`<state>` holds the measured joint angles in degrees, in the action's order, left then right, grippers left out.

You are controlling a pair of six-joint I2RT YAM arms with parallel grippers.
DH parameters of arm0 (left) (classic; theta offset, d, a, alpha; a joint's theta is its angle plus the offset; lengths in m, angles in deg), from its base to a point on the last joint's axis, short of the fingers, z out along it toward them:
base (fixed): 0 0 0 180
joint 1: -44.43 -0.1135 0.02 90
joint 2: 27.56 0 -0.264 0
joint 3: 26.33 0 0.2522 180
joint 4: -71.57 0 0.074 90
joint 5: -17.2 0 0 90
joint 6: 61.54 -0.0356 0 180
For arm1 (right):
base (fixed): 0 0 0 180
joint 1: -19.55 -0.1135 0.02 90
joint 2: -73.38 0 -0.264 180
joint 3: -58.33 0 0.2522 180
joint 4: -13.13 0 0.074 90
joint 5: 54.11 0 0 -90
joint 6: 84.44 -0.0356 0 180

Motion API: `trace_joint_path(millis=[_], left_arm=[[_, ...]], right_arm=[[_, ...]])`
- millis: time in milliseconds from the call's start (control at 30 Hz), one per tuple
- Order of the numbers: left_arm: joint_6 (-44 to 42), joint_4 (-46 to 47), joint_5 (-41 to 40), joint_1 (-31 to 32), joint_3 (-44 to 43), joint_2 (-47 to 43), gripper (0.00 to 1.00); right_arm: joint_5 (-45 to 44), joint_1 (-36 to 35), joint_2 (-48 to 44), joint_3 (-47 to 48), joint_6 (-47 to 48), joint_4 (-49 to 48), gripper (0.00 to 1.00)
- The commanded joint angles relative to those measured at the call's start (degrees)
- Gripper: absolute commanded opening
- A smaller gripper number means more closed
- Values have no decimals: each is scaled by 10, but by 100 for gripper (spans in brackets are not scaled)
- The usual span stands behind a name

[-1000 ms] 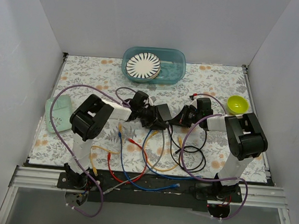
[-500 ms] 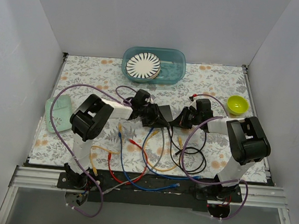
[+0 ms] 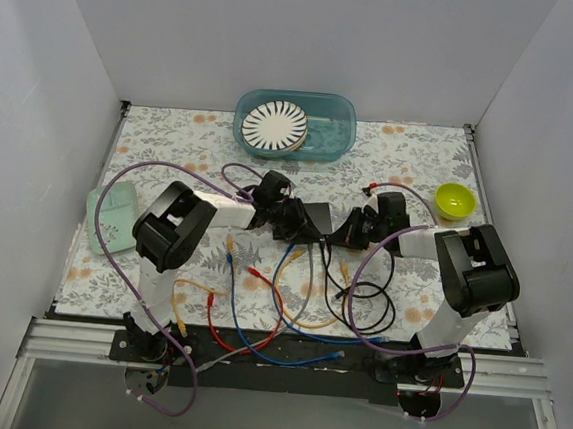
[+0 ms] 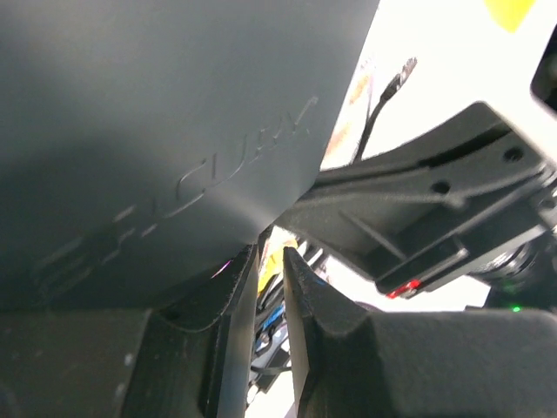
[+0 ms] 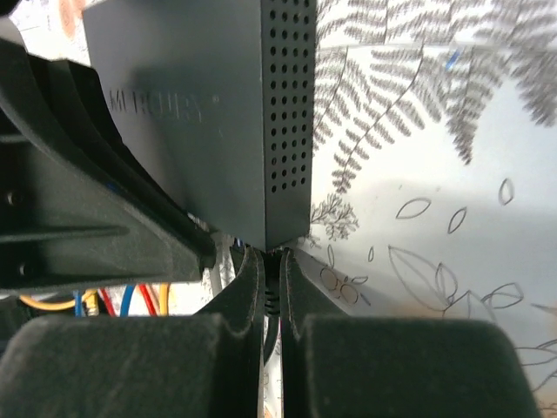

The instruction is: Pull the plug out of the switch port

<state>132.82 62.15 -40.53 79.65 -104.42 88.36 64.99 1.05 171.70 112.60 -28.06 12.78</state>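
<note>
The switch point(image 3: 318, 214), a flat dark grey box, lies mid-table between my two grippers. My left gripper point(image 3: 291, 219) is at its front edge. In the left wrist view the switch point(image 4: 157, 122) fills the upper left and its corner meets my nearly shut left gripper point(image 4: 270, 252). My right gripper point(image 3: 346, 231) is at the switch's right front corner. In the right wrist view the right gripper point(image 5: 271, 261) is shut on a black plug point(image 5: 271, 300) with a ribbed boot, right under the switch's point(image 5: 218, 113) perforated corner. The socket row is hidden.
A teal bin point(image 3: 338, 144) with a striped plate stands at the back. A yellow-green bowl point(image 3: 455, 200) is at the right, a pale green object point(image 3: 114, 216) at the left. Red, blue, yellow and grey cables point(image 3: 258, 307) and a black cable loop point(image 3: 365, 297) lie in front of the switch.
My right gripper has shifted slightly nearer, close against the switch's corner. The left gripper and the switch have hardly moved.
</note>
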Motion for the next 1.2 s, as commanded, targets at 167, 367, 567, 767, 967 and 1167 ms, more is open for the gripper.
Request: trace_joint_path(millis=[167, 367, 567, 767, 967, 1167], left_arm=[[-16, -123, -240, -15, -3, 15, 20], [-19, -99, -219, -16, 9, -1, 20], [-60, -50, -156, -18, 23, -55, 26], [-90, -47, -116, -20, 11, -99, 34], [-110, -71, -95, -21, -19, -123, 36], [-94, -92, -153, -63, -19, -131, 36]], right_arm=[[73, -24, 13, -86, 8, 83, 1], [-51, -24, -50, -53, 19, 165, 1], [-204, -16, -112, -7, 30, 240, 13], [-157, -17, -112, 55, 6, 167, 49], [-64, -30, -38, 108, -13, 105, 51], [-12, -48, 34, 116, -49, 60, 49]])
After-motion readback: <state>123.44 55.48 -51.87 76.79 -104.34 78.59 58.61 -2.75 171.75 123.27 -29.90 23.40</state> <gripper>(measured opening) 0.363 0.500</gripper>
